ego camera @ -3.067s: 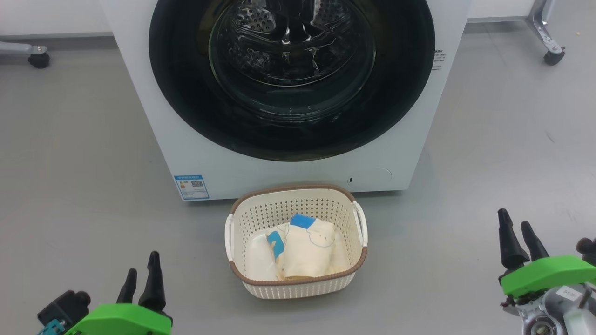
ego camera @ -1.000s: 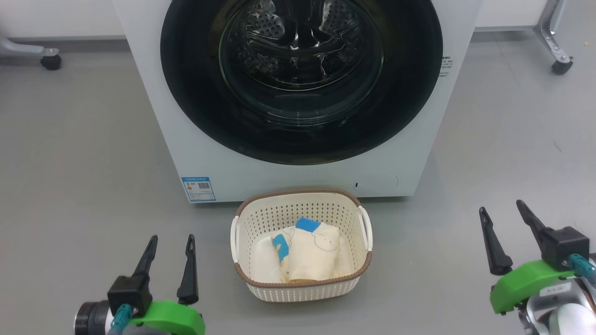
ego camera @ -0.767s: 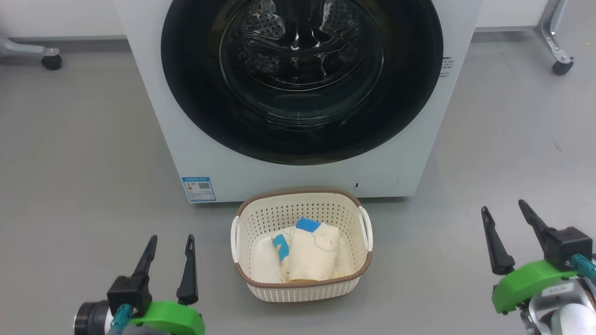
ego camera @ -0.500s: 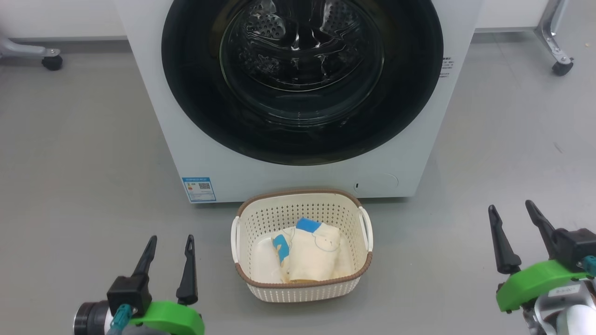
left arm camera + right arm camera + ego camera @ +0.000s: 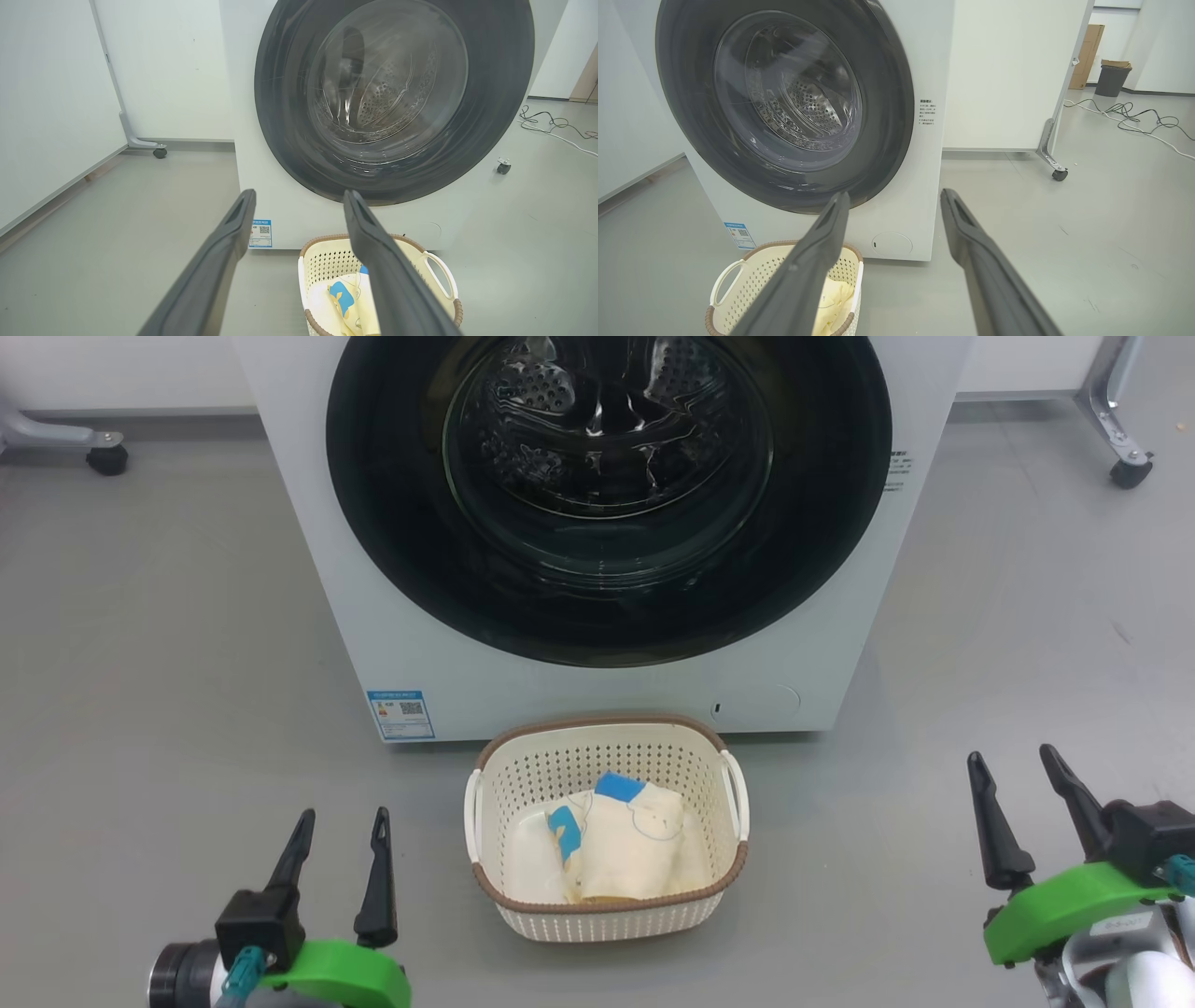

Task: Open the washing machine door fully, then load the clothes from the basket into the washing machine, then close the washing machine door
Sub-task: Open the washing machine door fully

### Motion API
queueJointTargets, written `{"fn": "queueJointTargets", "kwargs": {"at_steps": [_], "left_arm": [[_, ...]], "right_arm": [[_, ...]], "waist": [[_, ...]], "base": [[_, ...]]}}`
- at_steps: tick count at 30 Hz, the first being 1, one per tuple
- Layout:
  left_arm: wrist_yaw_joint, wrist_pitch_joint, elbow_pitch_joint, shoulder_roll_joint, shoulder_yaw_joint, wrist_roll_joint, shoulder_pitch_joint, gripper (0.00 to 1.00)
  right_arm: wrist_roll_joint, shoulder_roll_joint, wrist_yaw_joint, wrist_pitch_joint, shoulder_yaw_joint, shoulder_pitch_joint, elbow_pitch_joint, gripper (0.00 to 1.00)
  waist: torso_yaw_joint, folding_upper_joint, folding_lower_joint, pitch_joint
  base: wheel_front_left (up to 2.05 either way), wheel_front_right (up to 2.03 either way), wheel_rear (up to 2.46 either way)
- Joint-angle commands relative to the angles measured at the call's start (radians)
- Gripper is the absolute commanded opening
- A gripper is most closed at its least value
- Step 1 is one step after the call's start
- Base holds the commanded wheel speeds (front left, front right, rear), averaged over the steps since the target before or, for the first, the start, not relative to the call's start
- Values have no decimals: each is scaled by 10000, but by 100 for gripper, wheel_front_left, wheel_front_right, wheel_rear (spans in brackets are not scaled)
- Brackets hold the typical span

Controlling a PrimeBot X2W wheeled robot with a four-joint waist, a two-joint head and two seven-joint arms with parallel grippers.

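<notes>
The white washing machine (image 5: 308,551) stands ahead, its round black door (image 5: 392,541) shut flat against the front, glass bowl at its centre. Directly before it on the floor sits the cream basket (image 5: 605,726) holding folded cream-yellow clothes (image 5: 625,845) with blue patches. My left gripper (image 5: 341,817) hovers open at lower left, left of the basket, nothing between its fingers. My right gripper (image 5: 1013,756) is open at lower right, well right of the basket, empty. The door (image 5: 280,121) (image 5: 691,121), the basket (image 5: 322,268) (image 5: 752,280) and clothes (image 5: 345,298) (image 5: 836,298) appear in both wrist views.
Grey floor lies all around. A caster foot of a white panel (image 5: 107,457) is at upper left, another caster (image 5: 1130,473) at upper right. Cables (image 5: 1134,114) trail on the floor to the right, with a bin (image 5: 1111,79) far off.
My right gripper has shifted slightly, drifting right and back. The left gripper, basket and door are unmoved. Since the oldest frame both grippers turned and the camera shifted a little.
</notes>
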Motion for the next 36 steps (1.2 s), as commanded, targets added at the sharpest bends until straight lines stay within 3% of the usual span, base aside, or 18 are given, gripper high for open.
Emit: {"fn": "queueJointTargets", "kwargs": {"at_steps": [1, 17, 36], "left_arm": [[51, -141, -280, 208, 295, -74, -545, 100], [105, -141, -235, 252, 178, -64, -602, 100], [136, -141, -245, 310, 165, -101, -648, 100]], "right_arm": [[76, -155, -30, -140, 249, -371, -288, 100], [87, -154, -30, -80, 213, -317, -314, 100], [101, -154, -30, -93, 102, -344, -306, 100]], "waist": [[-3, -1, 0, 4], [-15, -1, 0, 51], [-118, -1, 0, 161]], "base": [[0, 0, 0], [18, 18, -36], [114, 114, -227]]}}
